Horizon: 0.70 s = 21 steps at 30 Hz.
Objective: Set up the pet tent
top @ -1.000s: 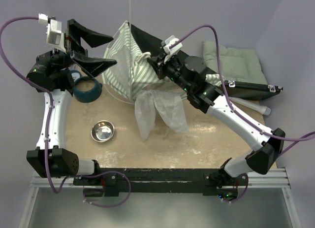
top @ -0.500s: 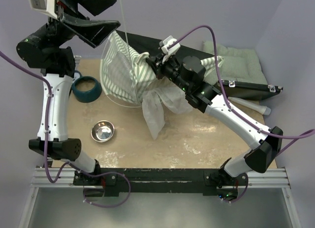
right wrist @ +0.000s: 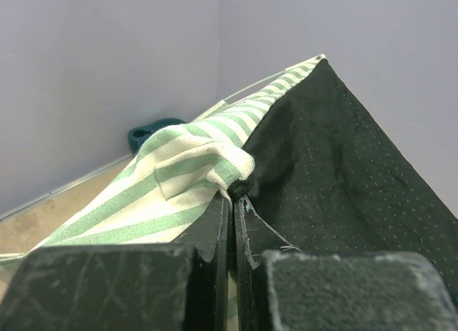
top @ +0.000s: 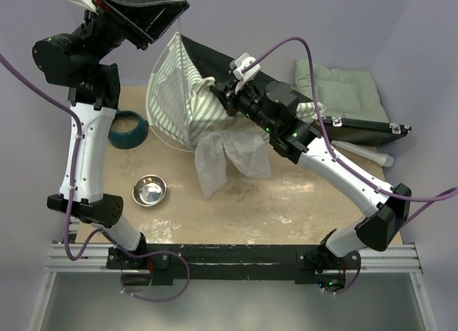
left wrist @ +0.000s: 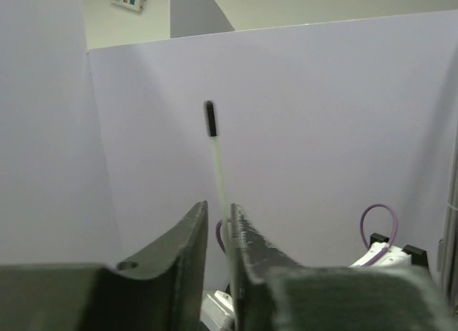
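The pet tent (top: 172, 95) is a half-raised heap of green-and-white striped cloth with white flaps hanging at the front and a black dotted panel (top: 215, 59) behind. My left gripper (top: 154, 9) is high above its peak. In the left wrist view that gripper (left wrist: 218, 209) has its jaws drawn almost together round the thin white pole (left wrist: 218, 159), which rests against the right-hand finger. My right gripper (top: 218, 88) is shut on the tent's seam. The right wrist view shows this gripper (right wrist: 232, 197) pinching where striped cloth (right wrist: 179, 174) meets the black panel (right wrist: 336, 159).
A teal bowl (top: 129, 129) and a steel bowl (top: 149, 190) sit at the left of the table. A green quilted cushion (top: 343, 91) lies at the back right, with a white tube (top: 365, 154) in front of it. Purple walls close the back and sides.
My left arm has risen and swung to above the tent's peak, and its jaws went from wide open to nearly together round the pole. The tent cloth shifted; the right gripper kept its hold.
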Tool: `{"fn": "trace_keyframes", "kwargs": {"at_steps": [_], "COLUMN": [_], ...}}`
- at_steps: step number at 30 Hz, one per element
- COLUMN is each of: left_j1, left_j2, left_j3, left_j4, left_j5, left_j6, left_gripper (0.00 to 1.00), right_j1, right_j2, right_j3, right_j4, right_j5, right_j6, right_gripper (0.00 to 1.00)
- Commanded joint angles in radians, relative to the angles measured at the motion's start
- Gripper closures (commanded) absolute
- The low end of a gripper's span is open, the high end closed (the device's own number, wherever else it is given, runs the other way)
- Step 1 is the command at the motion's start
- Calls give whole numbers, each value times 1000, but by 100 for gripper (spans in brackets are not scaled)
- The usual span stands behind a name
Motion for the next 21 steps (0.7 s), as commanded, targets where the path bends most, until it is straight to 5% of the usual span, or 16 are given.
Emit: {"fn": "trace_keyframes", "kwargs": {"at_steps": [1, 3, 14, 21], "left_j1": [-16, -19, 22, 27], "left_j2": [-9, -18, -243, -326], "left_j3": [38, 17, -688, -799], "left_j4": [-33, -39, -38, -551], "left_j5": [-29, -19, 304, 277], "left_j6": [4, 6, 56, 490], "left_gripper": [88, 100, 100, 100], "right_j1": [-1, -1, -70, -200], "right_j2": [-21, -23, -86, -72], "right_j3": [10, 8, -24, -70], "right_j4": [37, 37, 160, 253], "right_j5": [9, 9, -311, -568], "right_j6": [-22, -22, 148, 371], "right_gripper": [100, 100, 100, 100]}}
